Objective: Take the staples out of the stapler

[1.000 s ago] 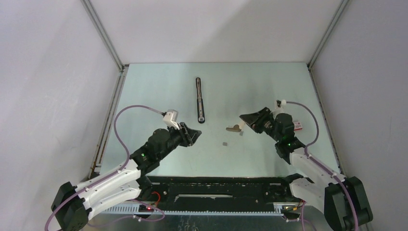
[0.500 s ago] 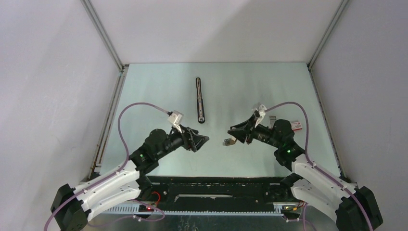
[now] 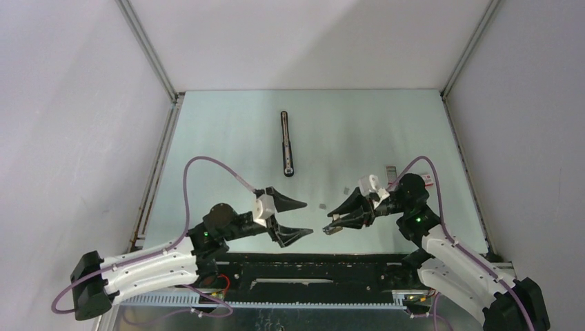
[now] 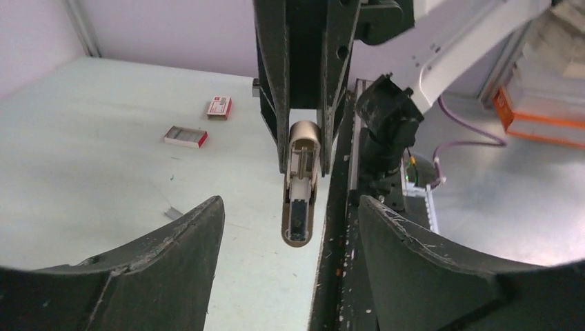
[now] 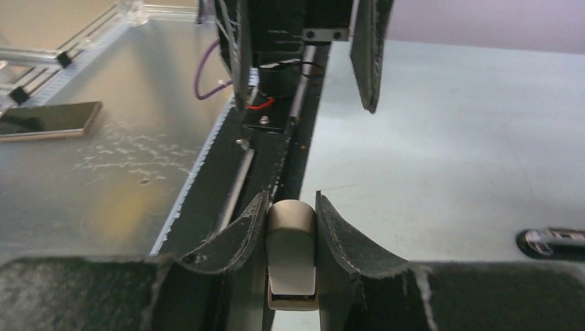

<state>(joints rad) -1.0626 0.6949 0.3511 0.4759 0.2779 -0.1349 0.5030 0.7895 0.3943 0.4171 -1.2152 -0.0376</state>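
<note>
A long thin black bar with a silvery strip, lies alone at the far middle of the table; its end shows at the right edge of the right wrist view (image 5: 552, 240). My right gripper (image 3: 330, 221) (image 5: 290, 200) is shut on the stapler, a short silvery-beige piece (image 5: 291, 248) (image 4: 301, 186), held near the table's front edge and pointing left. My left gripper (image 3: 308, 218) (image 4: 290, 207) faces it with its jaws wide open and nothing between them; the piece's tip hangs just in front of it. Staples are too small to make out.
Two small red-and-white boxes (image 3: 390, 170) (image 3: 428, 179) lie at the right; both also show in the left wrist view (image 4: 185, 136) (image 4: 219, 107). Small silvery bits (image 3: 322, 205) (image 3: 345, 188) lie on the mat. The black rail (image 3: 310, 265) runs along the near edge under both grippers.
My left gripper swung toward the near middle and opened wide. My right gripper carried the beige piece left and nearer, until the two grippers face each other.
</note>
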